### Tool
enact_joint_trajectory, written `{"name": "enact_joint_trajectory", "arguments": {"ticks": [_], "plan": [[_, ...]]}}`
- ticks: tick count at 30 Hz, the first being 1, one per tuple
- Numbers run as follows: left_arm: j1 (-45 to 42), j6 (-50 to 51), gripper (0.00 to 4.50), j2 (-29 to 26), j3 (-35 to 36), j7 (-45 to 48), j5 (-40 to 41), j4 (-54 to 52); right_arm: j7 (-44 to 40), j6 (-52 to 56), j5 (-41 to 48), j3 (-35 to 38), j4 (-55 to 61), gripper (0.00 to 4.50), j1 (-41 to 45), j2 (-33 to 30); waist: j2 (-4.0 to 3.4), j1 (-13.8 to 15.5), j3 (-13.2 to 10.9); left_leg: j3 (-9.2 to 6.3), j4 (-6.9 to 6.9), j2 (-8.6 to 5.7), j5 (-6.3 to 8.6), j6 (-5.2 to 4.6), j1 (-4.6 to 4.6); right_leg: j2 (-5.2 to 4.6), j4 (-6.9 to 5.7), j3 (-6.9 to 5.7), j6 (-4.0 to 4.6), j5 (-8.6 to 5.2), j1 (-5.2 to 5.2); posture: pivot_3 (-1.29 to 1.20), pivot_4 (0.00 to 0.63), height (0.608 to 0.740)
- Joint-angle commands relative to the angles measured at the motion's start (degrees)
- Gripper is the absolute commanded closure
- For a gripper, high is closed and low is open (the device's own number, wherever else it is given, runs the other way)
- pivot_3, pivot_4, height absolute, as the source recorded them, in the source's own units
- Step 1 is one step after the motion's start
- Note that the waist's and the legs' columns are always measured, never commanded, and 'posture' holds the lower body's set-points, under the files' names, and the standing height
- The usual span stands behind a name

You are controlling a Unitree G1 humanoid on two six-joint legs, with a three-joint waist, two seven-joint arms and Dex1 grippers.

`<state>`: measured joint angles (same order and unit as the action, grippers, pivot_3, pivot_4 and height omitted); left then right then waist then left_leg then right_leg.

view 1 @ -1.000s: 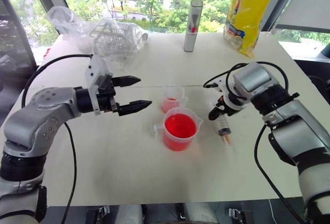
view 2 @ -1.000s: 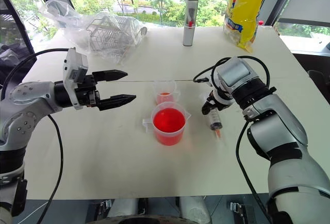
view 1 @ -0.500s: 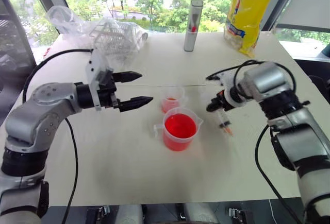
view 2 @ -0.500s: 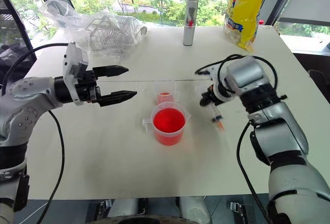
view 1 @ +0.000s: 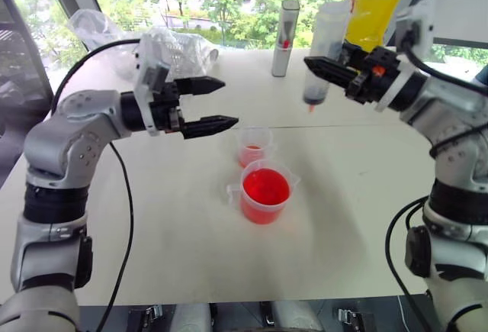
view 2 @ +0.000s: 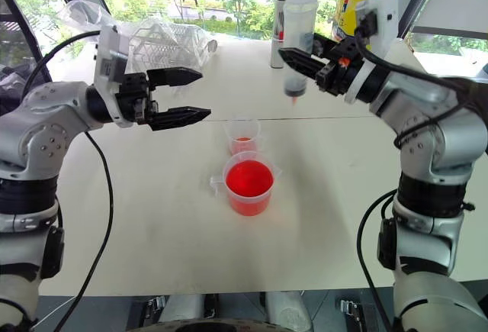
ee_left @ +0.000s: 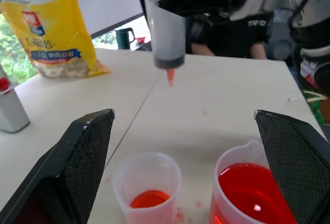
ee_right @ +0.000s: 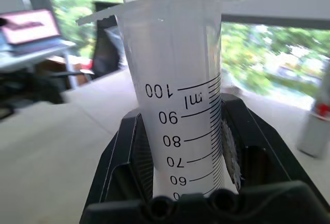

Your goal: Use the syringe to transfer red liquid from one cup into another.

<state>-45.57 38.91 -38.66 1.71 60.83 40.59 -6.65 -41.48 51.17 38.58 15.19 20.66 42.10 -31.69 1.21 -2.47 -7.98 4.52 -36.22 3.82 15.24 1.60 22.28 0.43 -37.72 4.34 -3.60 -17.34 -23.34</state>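
Since the earlier frame my right claw (view 1: 324, 69) has swung up off the counter (view 1: 366, 217), carrying the syringe (view 1: 320, 57) from low just right of the measuring cup to upright in the air, nozzle down. My left claw (view 1: 217, 105) has risen a little.

Head views: right claw clamped on the syringe barrel, above and beyond both cups; I judge the lift is to bring the nozzle over the measuring cup (view 1: 265, 192), mid-counter and well filled with red liquid (view 1: 265, 185). The small cup (view 1: 254, 146) stands just behind it, with a shallow red layer. Left claw spread wide, gripping nothing, likely ready to take the plunger. The plunger top blends into the bright window.

Left wrist view: wide fingers (ee_left: 82, 157) frame both cups; the syringe top is cut off.

Right wrist view: fingers pinch the graduated barrel; nozzle and cups hidden. Barrel contents unclear.
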Motion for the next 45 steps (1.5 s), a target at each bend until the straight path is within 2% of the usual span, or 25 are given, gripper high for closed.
{"name": "enact_joint_trajectory", "arguments": {"ticks": [1, 3, 8, 17, 28, 45], "plan": [[-4.6, -0.9, 0.0, -0.38, 0.17, 3.51, 0.06, 2.4, -0.91, 3.15, 13.99, 3.27, 9.16, 3.09, -3.65, 1.51, 0.0, 0.05, 0.0, -0.01, -0.01, 0.0, 0.0, 0.0, 0.0, 0.0, 0.0, -0.01, 0.0, 0.0, 0.02, 0.0, 0.15, 0.74], [-6.25, -0.72, 0.0, -0.41, -0.1, 4.94, -0.05, 3.73, 1.31, 4.17, 18.15, 3.87, 9.62, 3.09, -5.26, 2.39, -0.01, -0.06, 0.0, 0.01, -0.03, 0.0, 0.0, 0.0, 0.0, -0.07, 0.0, -0.01, 0.0, 0.0, 0.03, 0.0, 0.15, 0.74], [-10.12, 1.64, 0.0, 0.65, -0.33, 7.46, 1.62, 5.35, 2.39, 1.04, 19.19, 0.62, 10.68, 3.09, -10.81, 3.86, 0.02, 0.0, 0.01, 0.02, -0.05, -0.03, 0.0, 0.0, -0.06, -0.08, 0.03, -0.01, 0.0, 0.0, 0.11, 0.0, 0.15, 0.74], [-11.27, 5.55, 0.0, 0.85, -1.43, 10.94, 3.32, 3.38, -1.44, -12.09, 7.52, -9.89, 9.01, 3.09, -21.05, 5.03, 0.0, -0.07, 0.0, -0.01, -0.04, -0.03, 0.0, 0.0, -0.05, 0.0, 0.03, -0.01, -0.01, -0.01, 0.09, 0.0, 0.15, 0.74], [-11.41, 8.38, 0.0, 0.93, -2.81, 12.97, 4.57, 1.22, -3.97, -19.01, 2.12, -14.9, 6.6, 3.09, -24.39, 5.2, 0.0, 0.0, 0.0, -0.01, -0.07, -0.04, 0.0, 0.0, -0.05, 0.0, 0.02, -0.01, -0.01, -0.01, 0.1, 0.0, 0.15, 0.74], [-10.25, 7.96, 0.0, 0.84, -4.92, 14.68, 3.82, 0.12, -6.66, -23.25, -2.74, -17.35, 4.39, 3.09, -25.52, 4.59, 0.0, 0.03, 0.0, -0.02, -0.09, -0.05, 0.0, 0.0, -0.06, 0.01, 0.02, -0.01, -0.01, -0.01, 0.11, 0.0, 0.15, 0.74]]}}
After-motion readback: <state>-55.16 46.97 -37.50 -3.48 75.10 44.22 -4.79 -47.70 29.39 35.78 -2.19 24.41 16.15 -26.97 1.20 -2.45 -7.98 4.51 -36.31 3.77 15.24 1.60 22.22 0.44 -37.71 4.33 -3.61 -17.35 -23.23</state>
